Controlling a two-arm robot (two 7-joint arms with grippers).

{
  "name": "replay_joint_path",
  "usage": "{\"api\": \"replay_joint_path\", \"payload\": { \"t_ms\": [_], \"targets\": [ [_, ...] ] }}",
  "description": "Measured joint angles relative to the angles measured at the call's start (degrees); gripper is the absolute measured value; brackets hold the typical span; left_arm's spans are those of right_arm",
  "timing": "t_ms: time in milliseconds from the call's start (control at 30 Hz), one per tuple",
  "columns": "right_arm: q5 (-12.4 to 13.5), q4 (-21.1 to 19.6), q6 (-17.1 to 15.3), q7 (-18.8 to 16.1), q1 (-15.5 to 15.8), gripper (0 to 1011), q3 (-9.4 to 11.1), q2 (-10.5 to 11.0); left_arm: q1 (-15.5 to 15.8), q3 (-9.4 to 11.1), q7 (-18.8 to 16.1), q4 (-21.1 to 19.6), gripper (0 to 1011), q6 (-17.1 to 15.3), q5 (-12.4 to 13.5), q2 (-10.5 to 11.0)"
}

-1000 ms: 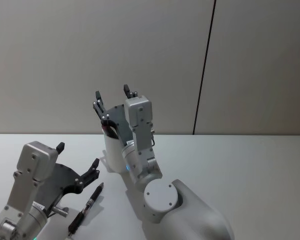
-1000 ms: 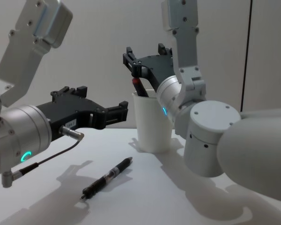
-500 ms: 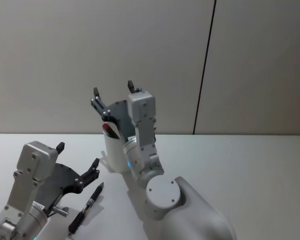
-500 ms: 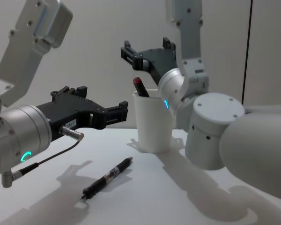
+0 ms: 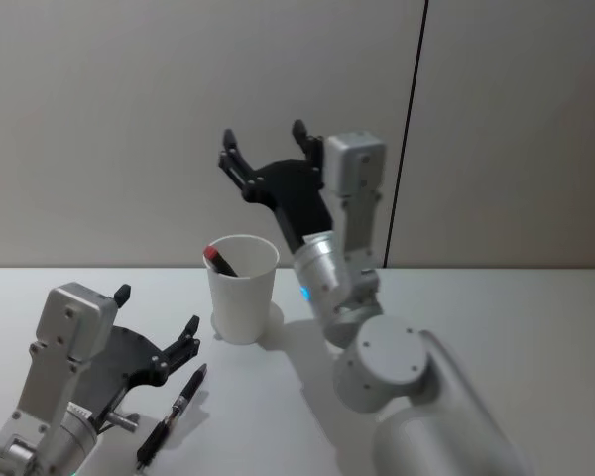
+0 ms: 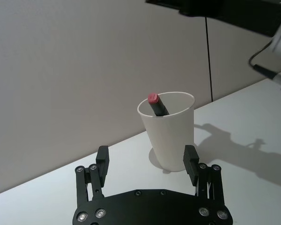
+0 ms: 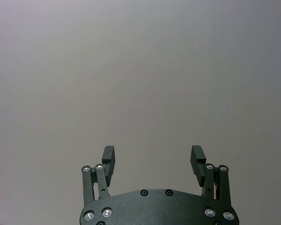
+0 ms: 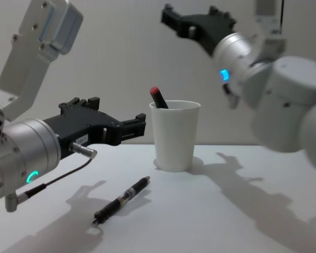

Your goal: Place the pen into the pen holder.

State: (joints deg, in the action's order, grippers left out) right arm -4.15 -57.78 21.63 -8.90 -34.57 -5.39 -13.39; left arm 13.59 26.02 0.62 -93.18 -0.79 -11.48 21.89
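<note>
Table (image 5: 521,317): pen holder (image 5: 242,293), two pens

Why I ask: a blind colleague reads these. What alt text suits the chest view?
A white pen holder on the table holds a red-tipped pen; a black pen lies in front. The open left gripper hovers beside the holder, the open right gripper higher up.
</note>
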Motion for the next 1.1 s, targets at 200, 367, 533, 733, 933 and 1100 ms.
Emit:
{"api": "replay_joint_path", "payload": {
  "t_ms": [200,367,533,733,933,1100],
  "targets": [
    [2.91,-8.56,-5.30,-3.72,3.89,1001,1.01,1.61,0.00,0.00,0.01,0.01,1003,0.00,0.00,0.00],
    [4.26,-12.81,-7.91,-5.57,5.91,1001,1.53,2.47,0.00,0.00,0.00,0.00,1003,0.00,0.00,0.00],
    [5.33,-16.02,-9.83,-6.92,7.34,1001,1.89,2.98,0.00,0.00,0.00,0.00,1003,0.00,0.00,0.00],
    [5.56,-16.53,-10.18,-7.06,7.73,1001,1.96,3.21,0.00,0.00,0.00,0.00,1003,0.00,0.00,0.01],
    [5.59,-16.59,-10.22,-7.04,7.81,1001,1.93,3.25,0.00,0.00,0.00,0.00,1003,0.00,0.00,0.00],
    [5.59,-16.59,-10.22,-7.04,7.81,1001,1.90,3.25,0.00,0.00,0.00,0.00,1003,0.00,0.00,0.01]
  ]
}}
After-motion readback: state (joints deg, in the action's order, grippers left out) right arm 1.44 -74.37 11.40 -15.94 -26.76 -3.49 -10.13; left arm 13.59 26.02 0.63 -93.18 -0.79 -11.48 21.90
